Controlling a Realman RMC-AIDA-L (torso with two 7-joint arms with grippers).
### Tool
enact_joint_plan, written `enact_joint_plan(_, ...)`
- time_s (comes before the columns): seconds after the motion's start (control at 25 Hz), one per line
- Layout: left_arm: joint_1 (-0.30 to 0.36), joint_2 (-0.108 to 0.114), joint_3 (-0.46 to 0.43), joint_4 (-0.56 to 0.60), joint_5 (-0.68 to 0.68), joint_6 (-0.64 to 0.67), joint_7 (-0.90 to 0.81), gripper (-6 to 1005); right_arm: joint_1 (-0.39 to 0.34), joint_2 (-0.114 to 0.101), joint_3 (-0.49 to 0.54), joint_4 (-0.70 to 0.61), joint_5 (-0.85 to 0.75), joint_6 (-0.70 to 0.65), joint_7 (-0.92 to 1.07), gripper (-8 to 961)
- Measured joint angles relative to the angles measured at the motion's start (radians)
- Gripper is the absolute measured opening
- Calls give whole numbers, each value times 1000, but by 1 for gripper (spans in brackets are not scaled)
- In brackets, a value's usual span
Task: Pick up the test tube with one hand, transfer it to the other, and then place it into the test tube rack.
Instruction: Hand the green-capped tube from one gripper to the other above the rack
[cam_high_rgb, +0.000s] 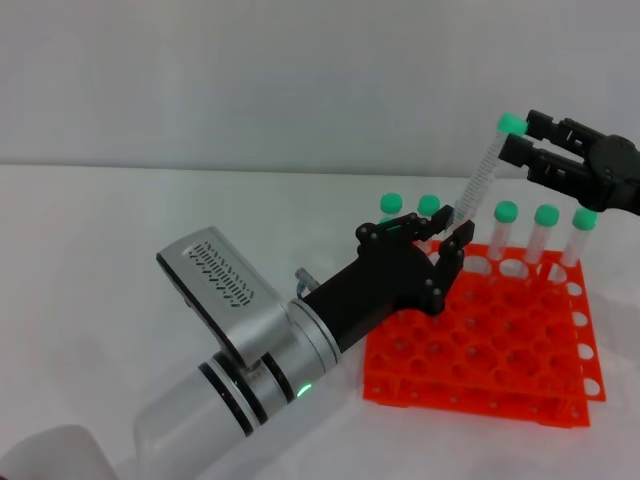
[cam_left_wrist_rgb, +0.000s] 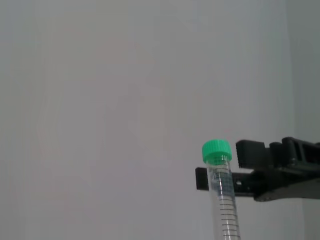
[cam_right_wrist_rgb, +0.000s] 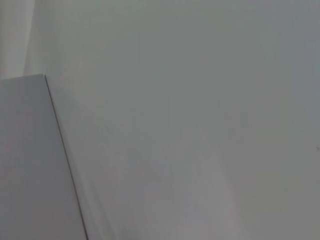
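The test tube (cam_high_rgb: 482, 175), clear with a green cap, hangs tilted in the air above the back of the orange test tube rack (cam_high_rgb: 480, 355). My right gripper (cam_high_rgb: 515, 140), black and coming in from the right, is open around the tube just below the cap. My left gripper (cam_high_rgb: 430, 238), black on the silver arm, is shut on the tube; its fingers stand on either side of the tube's lower tip. In the left wrist view the tube (cam_left_wrist_rgb: 222, 195) sits between the right gripper's (cam_left_wrist_rgb: 220, 167) jaws. The right wrist view shows only a plain white surface.
Several more green-capped tubes (cam_high_rgb: 546, 228) stand upright in the rack's back row, close under the held tube. The rack rests on a white table (cam_high_rgb: 120, 220) in front of a white wall. The left arm's silver body (cam_high_rgb: 240, 330) lies over the table to the rack's left.
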Motion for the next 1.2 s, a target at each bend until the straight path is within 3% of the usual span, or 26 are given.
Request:
enact_joint_plan(0.8, -33, 3, -7, -12, -2, -47, 10, 199, 60, 7, 2, -1, -36, 73, 43, 682)
enact_joint_plan(1.04, -38, 3, -8, -14, -2, -48, 11, 198, 51, 8, 19, -1, -33, 66, 45, 460)
enact_joint_plan(1.2, -40, 3, -8, -15, -4, -51, 12, 198, 44, 12, 29, -1, -33, 53, 45, 365)
